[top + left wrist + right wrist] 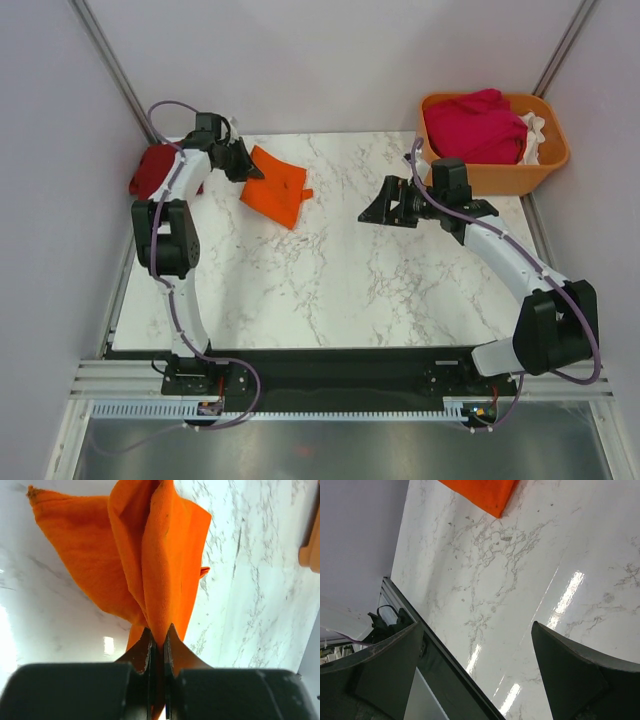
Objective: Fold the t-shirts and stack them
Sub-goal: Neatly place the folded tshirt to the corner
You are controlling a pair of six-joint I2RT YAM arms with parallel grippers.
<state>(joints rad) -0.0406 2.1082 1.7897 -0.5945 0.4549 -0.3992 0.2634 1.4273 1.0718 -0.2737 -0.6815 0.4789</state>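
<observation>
At the far left of the white marble desk (330,270), the left tool (158,632) is pinched tight on a fold of the bright orange soft cloth t-shirt (150,555). The shirt hangs folded small over the desk. The part by the tool is bunched up into a ridge. Beside the left arm, at the far left corner, a dark red cloth t-shirt (155,170) lies folded flat. The right tool (385,205) is spread wide and holds nothing. It hangs over the desk, well apart from the orange shirt. A magenta t-shirt (475,125) and a white t-shirt (535,130) wait in the hard orange plastic basket (500,175) at the far right corner.

I think the orange shirt goes onto the red one next. What could go wrong? The tool holds only one small pinch, so the rest may hang down and the fold may come open. The cloth could slip out too. The red shirt is close to the desk's edge, so a bump from the arm might knock it off.
</observation>
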